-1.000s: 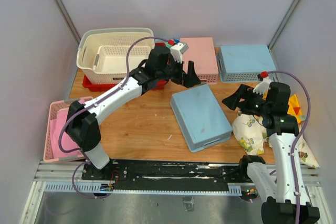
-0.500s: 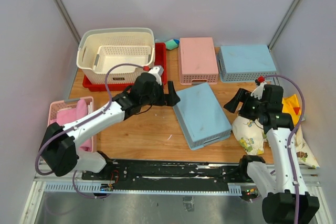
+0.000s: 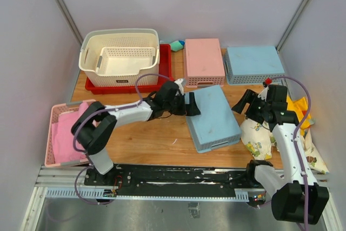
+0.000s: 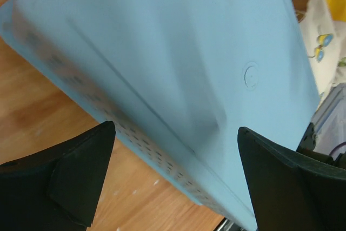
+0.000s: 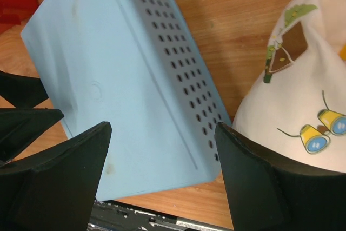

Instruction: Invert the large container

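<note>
My left hand [image 3: 192, 104] was low over the worktop [image 3: 151, 136] with its fingers spread wide, right at the near-left edge of the upturned blue basket [image 3: 216, 116]. From my left wrist, that basket's edge and side wall crossed the gap between the fingers; I could not tell whether either finger touched it. My right hand [image 3: 250, 104] hung spread as well, holding nothing, above the gap between the blue basket and the patterned cloth bag [image 3: 254, 133]. In the right wrist view both lay below the open fingers, the perforated blue wall [image 5: 178, 79] to one side and the bag [image 5: 286, 96] to the other.

The large container [image 3: 119, 37] stood well apart from both hands, at the far left corner of the worktop. It was upright with its mouth up, sitting on the red tray [image 3: 165, 60], and the smaller white basket [image 3: 127, 60] lay inside it.
</note>
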{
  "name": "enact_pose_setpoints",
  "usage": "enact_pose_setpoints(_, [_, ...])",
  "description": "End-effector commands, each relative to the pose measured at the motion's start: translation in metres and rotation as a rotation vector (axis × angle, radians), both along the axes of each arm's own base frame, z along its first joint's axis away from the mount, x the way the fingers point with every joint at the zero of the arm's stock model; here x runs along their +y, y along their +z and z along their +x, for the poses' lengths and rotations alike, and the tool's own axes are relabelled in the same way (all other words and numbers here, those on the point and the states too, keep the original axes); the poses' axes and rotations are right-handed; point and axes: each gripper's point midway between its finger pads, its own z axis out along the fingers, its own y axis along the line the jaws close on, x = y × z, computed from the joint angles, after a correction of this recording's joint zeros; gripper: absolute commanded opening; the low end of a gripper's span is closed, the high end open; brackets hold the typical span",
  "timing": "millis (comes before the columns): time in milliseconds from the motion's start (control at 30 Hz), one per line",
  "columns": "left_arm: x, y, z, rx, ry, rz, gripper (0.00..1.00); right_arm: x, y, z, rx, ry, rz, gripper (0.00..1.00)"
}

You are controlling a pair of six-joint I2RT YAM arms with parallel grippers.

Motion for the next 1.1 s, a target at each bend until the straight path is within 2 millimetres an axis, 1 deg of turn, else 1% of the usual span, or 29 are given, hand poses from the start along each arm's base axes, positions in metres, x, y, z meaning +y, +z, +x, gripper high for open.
enact_pose_setpoints(0, [-0.067,0.032,0.011,-0.113,-0.191,-0.108,0.99,-0.026,-0.003,-0.006,0.04,-0.176,-0.094,0.8])
enact_pose_setpoints(100, [-0.092,0.032,0.007,-0.113,-0.26,-0.126,0.99,-0.043,-0.005,-0.018,0.08,-0.309,-0.129,0.8])
enact_pose_setpoints(200, [-0.11,0.035,0.007,-0.114,-0.287,-0.146,0.99,-0.054,-0.005,-0.028,0.081,-0.403,-0.152,0.8])
enact_pose_setpoints(400, [-0.141,0.038,0.012,-0.079,-0.286,-0.209,0.99,-0.066,0.008,-0.032,0.002,-0.475,-0.177,0.8])
enact_pose_setpoints(500, [-0.149,0.04,0.015,-0.042,-0.254,-0.252,0.99,-0.066,0.015,-0.031,-0.012,-0.473,-0.181,0.8])
enact_pose_setpoints(533, [-0.149,0.041,0.014,-0.038,-0.249,-0.257,0.99,-0.066,0.016,-0.031,-0.011,-0.469,-0.181,0.8])
enact_pose_setpoints(600, [-0.14,0.053,0.013,-0.066,-0.226,-0.256,0.99,-0.065,0.019,-0.031,-0.015,-0.452,-0.186,0.8])
enact_pose_setpoints(667, [-0.125,0.062,0.015,-0.112,-0.189,-0.216,0.99,-0.065,0.021,-0.031,-0.017,-0.434,-0.198,0.8])
enact_pose_setpoints(767, [-0.104,0.069,0.004,-0.126,-0.19,-0.16,0.99,-0.064,0.016,-0.032,-0.011,-0.401,-0.216,0.8])
enact_pose_setpoints(833, [-0.095,0.068,-0.008,-0.109,-0.216,-0.149,0.99,-0.062,0.008,-0.032,0.004,-0.375,-0.22,0.8])
enact_pose_setpoints(933, [-0.092,0.055,-0.027,-0.048,-0.282,-0.153,0.99,-0.057,-0.004,-0.03,0.042,-0.34,-0.211,0.79])
enact_pose_setpoints(1000, [-0.097,0.046,-0.035,-0.014,-0.333,-0.16,0.99,-0.054,-0.013,-0.03,0.071,-0.327,-0.2,0.79])
enact_pose_setpoints(1067, [-0.105,0.04,-0.035,-0.004,-0.369,-0.17,0.99,-0.049,-0.022,-0.03,0.11,-0.311,-0.176,0.79])
